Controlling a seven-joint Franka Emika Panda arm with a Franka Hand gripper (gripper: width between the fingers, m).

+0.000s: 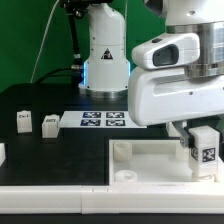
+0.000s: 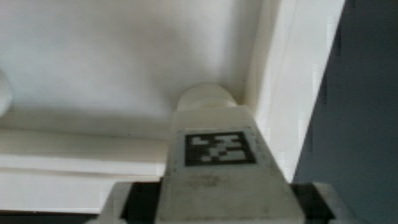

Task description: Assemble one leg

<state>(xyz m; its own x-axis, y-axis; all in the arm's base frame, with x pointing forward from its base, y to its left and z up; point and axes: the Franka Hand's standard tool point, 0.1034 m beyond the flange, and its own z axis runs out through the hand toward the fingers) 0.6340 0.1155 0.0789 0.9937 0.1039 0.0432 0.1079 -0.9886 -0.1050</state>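
Note:
My gripper (image 1: 200,140) is shut on a leg (image 1: 205,147), a small white block with a black-and-white tag, and holds it upright at the right side of the large white tray-like piece (image 1: 140,158). In the wrist view the leg (image 2: 217,150) runs out from between my fingers (image 2: 128,200), and its far end sits in the tray's corner next to the raised rim (image 2: 281,70). Two more legs (image 1: 24,121) (image 1: 50,124) stand on the black table at the exterior view's left. A further white block (image 1: 2,153) shows at the left edge.
The marker board (image 1: 103,120) lies flat behind the tray. The robot base (image 1: 105,55) stands at the back centre. A raised socket (image 1: 121,150) shows at the tray's near-left corner. A white ledge (image 1: 60,190) runs along the table's front.

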